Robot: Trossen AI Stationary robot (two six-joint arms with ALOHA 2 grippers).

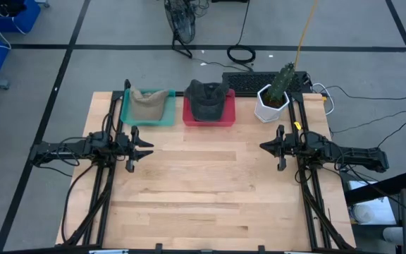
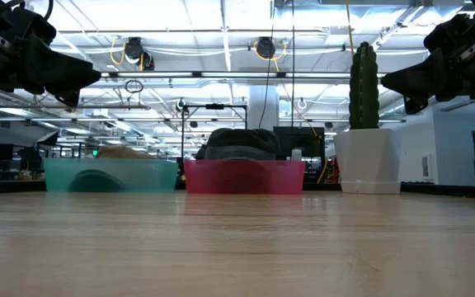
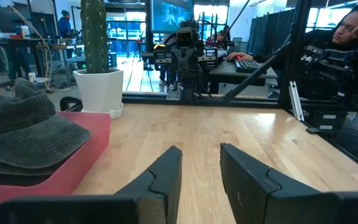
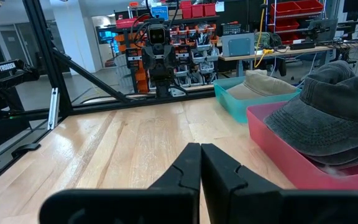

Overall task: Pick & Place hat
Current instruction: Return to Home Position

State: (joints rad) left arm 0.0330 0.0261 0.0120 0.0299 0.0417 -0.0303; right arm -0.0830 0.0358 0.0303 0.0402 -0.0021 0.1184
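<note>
The black caps (image 1: pixel 206 99) lie stacked in the red bin (image 1: pixel 225 118) at the bench's (image 1: pixel 210 190) far edge, beside a teal bin (image 1: pixel 146 122) holding a tan cap (image 1: pixel 149 102). The left claw (image 1: pixel 149 146) hovers over the left side, slightly spread. The right claw (image 1: pixel 263 147) hovers opposite, pressed together.

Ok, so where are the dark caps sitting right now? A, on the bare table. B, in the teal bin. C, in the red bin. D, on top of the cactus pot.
C: the dark caps lie stacked in the red bin, while the teal bin beside it holds only a tan cap.
</note>
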